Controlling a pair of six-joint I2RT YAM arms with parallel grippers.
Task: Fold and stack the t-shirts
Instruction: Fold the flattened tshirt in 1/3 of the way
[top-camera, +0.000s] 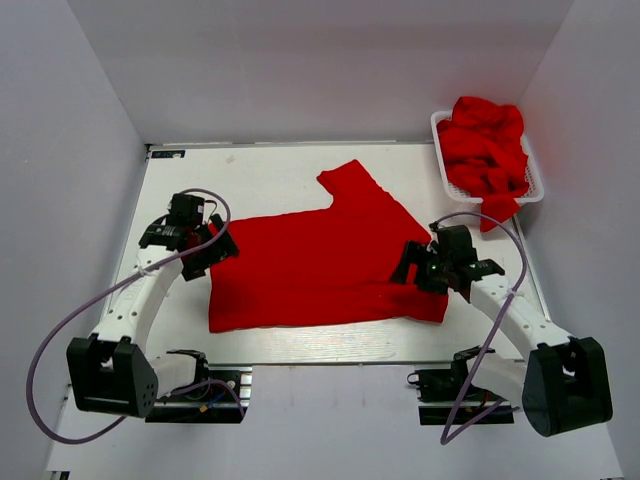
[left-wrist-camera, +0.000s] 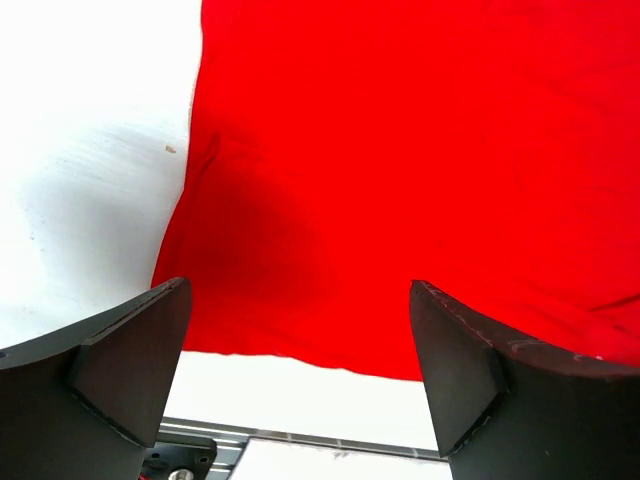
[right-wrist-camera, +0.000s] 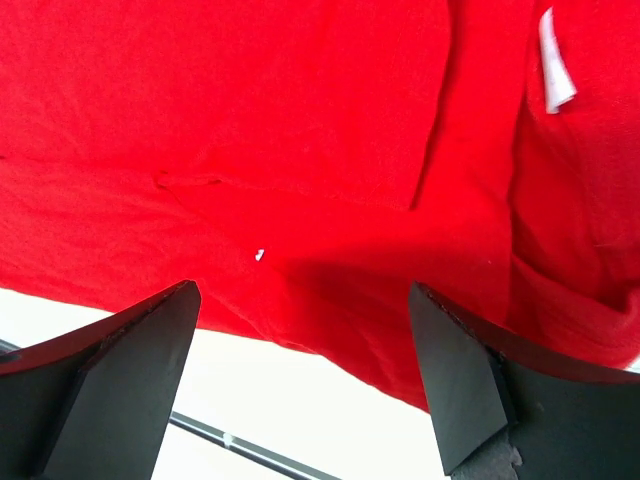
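A red t-shirt (top-camera: 320, 262) lies partly folded on the white table, one sleeve pointing toward the back. It fills the left wrist view (left-wrist-camera: 420, 170) and the right wrist view (right-wrist-camera: 300, 150), where a white label (right-wrist-camera: 553, 62) shows. My left gripper (top-camera: 213, 250) is open and empty over the shirt's left edge. My right gripper (top-camera: 418, 270) is open and empty over the shirt's right end. More red shirts (top-camera: 487, 148) are heaped in the basket at the back right.
The white mesh basket (top-camera: 440, 155) stands at the table's back right corner, one shirt hanging over its near rim. The table's front edge (top-camera: 330, 355) runs just below the shirt. White walls enclose the table on three sides.
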